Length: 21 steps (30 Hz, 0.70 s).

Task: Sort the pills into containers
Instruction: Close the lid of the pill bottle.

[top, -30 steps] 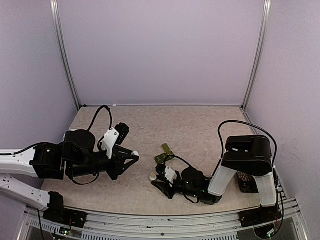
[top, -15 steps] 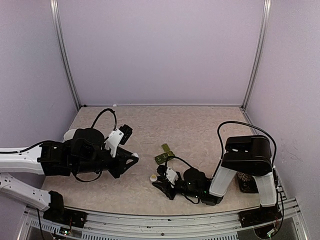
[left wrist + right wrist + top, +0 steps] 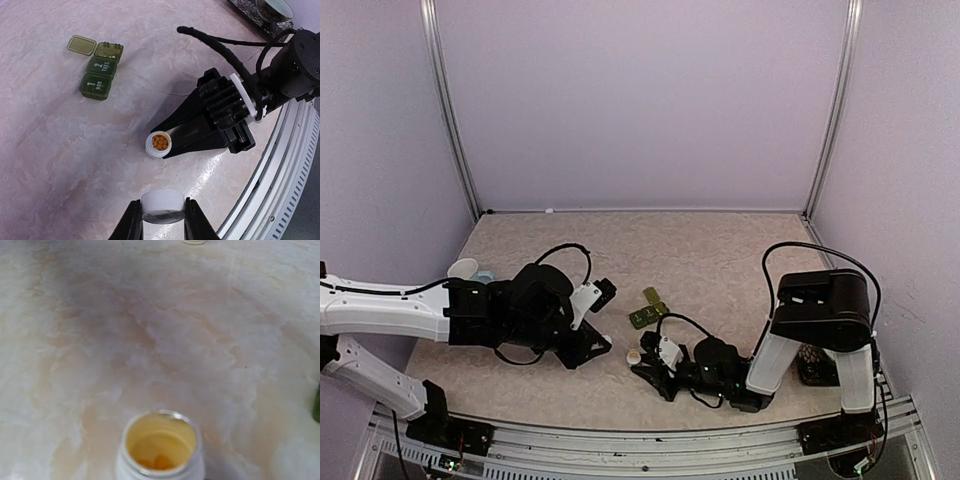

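- Keep both arms low over the beige marbled worktop [image 3: 720, 260].
- Your right tool [image 3: 172, 142] pinches the white plastic pill bottle [image 3: 150, 149], upright near the front edge. Keep it still and upright for the cap.
- Your left tool [image 3: 162, 216] holds the white round cap [image 3: 162, 206]. Bring it to the bottle.
- The dark green three-compartment pill-box strip [image 3: 99, 70] lies beyond the bottle, apart from it. One end lid is open; the compartments marked 1 and 2 are shut.
- Small orange pills [image 3: 159, 142] sit inside the bottle.

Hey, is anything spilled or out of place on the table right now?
Nothing stands out. The orange pills sit inside the open bottle in the right claw, the left claw holds the cap, and the pill box lies flat.
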Available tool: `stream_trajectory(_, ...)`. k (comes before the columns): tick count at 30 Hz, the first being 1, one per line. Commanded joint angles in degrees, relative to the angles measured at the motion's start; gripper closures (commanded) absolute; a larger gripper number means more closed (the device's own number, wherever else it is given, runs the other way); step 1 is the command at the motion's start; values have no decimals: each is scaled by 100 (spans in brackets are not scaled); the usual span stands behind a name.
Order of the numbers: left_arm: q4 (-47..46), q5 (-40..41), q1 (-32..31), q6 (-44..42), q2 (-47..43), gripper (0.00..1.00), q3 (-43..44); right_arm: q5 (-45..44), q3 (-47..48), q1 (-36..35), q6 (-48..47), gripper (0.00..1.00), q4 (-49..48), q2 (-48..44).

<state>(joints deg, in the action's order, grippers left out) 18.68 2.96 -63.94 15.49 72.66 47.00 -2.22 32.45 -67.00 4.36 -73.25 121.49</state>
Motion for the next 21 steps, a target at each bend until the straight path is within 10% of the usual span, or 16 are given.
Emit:
stream_trajectory(1, -29, -544, 118, -242, 326, 77, 340, -130, -89, -152, -163, 75, 92, -161)
stream_trajectory(21, 37, -1127, 243, -408, 1714, 80, 1004, -343, -133, -388, -422, 74, 37, -277)
